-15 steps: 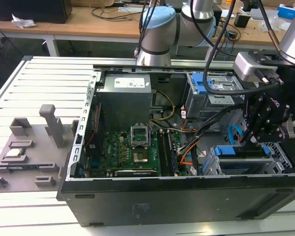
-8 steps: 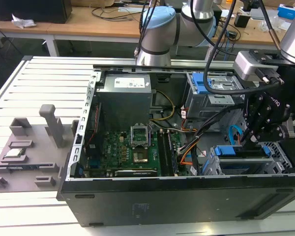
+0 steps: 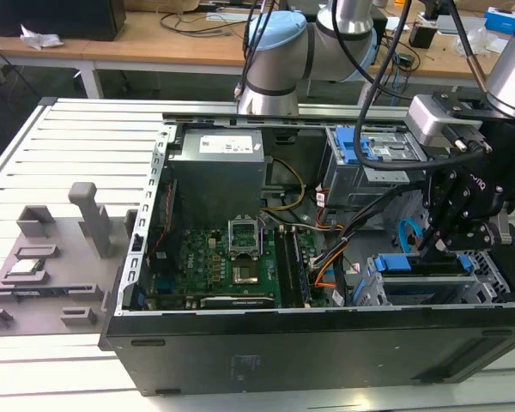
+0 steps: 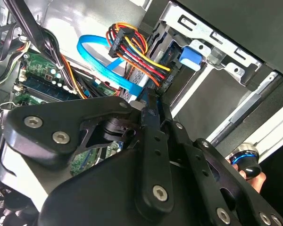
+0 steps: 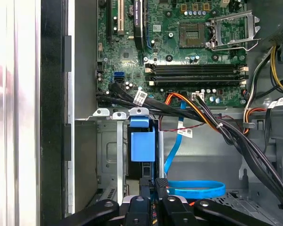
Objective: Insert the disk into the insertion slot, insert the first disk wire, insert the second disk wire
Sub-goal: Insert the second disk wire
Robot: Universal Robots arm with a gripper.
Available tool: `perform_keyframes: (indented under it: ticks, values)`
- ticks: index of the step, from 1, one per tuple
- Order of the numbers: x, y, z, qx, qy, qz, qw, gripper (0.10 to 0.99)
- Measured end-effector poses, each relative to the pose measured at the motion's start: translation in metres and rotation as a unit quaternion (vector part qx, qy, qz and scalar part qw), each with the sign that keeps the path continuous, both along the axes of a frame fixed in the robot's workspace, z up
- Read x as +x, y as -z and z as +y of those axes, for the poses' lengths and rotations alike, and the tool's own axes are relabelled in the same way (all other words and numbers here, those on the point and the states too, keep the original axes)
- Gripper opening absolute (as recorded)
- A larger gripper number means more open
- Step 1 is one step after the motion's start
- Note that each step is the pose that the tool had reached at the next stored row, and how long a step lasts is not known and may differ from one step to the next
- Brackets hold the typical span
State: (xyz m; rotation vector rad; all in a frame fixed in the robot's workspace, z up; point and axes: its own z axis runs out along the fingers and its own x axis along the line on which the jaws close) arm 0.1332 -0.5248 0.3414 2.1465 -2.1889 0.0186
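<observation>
The disk (image 3: 405, 263), framed in blue plastic, sits inside the silver insertion slot (image 3: 491, 276) at the case's front corner, on the exterior view's right. In the first wrist view its blue carrier end (image 5: 142, 141) shows inside the cage (image 5: 108, 155). My gripper (image 3: 429, 249) hangs just above the slot. Its black fingers (image 4: 151, 122) are closed together on the end of a flat blue disk wire (image 4: 101, 63), close against the disk's edge. A red, yellow, orange and black disk wire bundle (image 4: 137, 52) ends in a black plug right beside them. The blue wire loops beside the cage (image 5: 193, 189).
The green motherboard (image 3: 232, 266) fills part of the case floor, with the power supply (image 3: 219, 163) behind it. A taller grey bay with blue tabs (image 3: 369, 154) stands beyond the slot. Thick black cables (image 5: 217, 127) cross close by. A grey fixture plate (image 3: 51, 257) lies outside the case.
</observation>
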Motion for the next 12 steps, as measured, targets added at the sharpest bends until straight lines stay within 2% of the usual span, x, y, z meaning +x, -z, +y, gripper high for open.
perform_keyframes:
  ticks: [5,11,12]
  values:
    - [0.0,0.0038,0.0,-0.0001,0.0,0.0,1.0,0.161]
    - [0.0,0.0048,0.0,0.0006,0.0,-0.0001,1.0,0.173]
    - [0.0,0.0046,0.0,0.0003,0.0,0.0,1.0,0.235]
